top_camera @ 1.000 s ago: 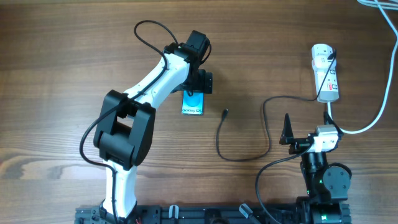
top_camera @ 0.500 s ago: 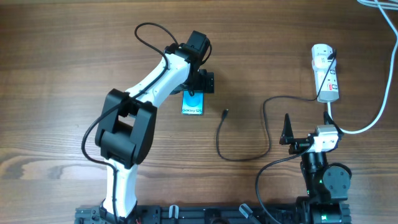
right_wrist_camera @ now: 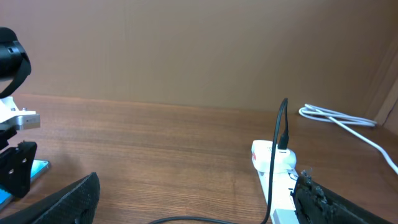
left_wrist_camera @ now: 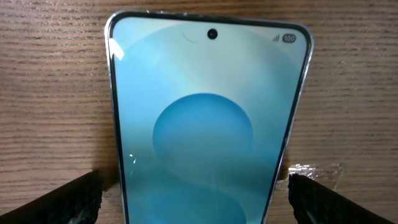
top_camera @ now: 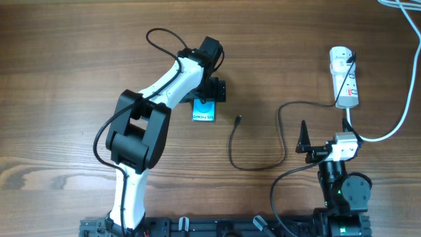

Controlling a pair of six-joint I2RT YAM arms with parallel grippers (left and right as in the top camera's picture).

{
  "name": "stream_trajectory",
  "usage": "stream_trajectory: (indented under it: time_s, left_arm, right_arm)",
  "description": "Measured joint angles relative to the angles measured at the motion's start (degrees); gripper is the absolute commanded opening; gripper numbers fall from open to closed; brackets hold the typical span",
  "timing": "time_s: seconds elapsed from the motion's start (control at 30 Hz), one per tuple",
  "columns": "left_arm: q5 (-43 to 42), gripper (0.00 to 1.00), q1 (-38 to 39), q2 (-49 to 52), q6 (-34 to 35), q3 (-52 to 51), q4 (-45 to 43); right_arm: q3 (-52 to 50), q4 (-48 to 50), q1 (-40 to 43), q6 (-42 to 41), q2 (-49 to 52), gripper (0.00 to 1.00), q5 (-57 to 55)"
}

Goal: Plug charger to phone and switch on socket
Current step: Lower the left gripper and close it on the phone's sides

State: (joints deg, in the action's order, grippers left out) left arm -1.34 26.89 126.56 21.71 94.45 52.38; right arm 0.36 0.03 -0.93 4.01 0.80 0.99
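The phone (top_camera: 204, 112) lies flat on the table, blue-green screen up; it fills the left wrist view (left_wrist_camera: 208, 118). My left gripper (top_camera: 209, 92) hangs over its far end, open, one finger (left_wrist_camera: 59, 202) on each side of the phone without touching it. The charger's black cable (top_camera: 263, 141) loops on the table, its small plug (top_camera: 237, 120) free to the right of the phone. The white socket strip (top_camera: 345, 80) lies at the far right, also in the right wrist view (right_wrist_camera: 277, 171). My right gripper (top_camera: 304, 139) is open and empty near the front right.
A thick white lead (top_camera: 408, 85) runs from the strip along the right edge of the table. The charger's adapter is plugged into the strip's far end (top_camera: 341, 58). The black cable lies between the phone and the strip.
The left arm's elbow has shifted slightly right and forward. The gripper stays over the phone. The right arm, cable and strip have not moved.
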Motion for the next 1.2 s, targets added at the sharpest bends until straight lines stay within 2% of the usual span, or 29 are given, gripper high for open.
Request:
stream_trajectory:
  time_s: [0.43,1.2]
  left_arm:
    - [5.4,1.00,3.1,0.4,0.0,0.2,0.2]
    - [3.8,1.00,1.2,0.6,-0.9,0.3,0.8]
  right_arm:
    - [0.0,0.0,0.0,0.0,0.0,1.00,0.0]
    - [0.0,0.0,0.0,0.0,0.0,1.00,0.0]
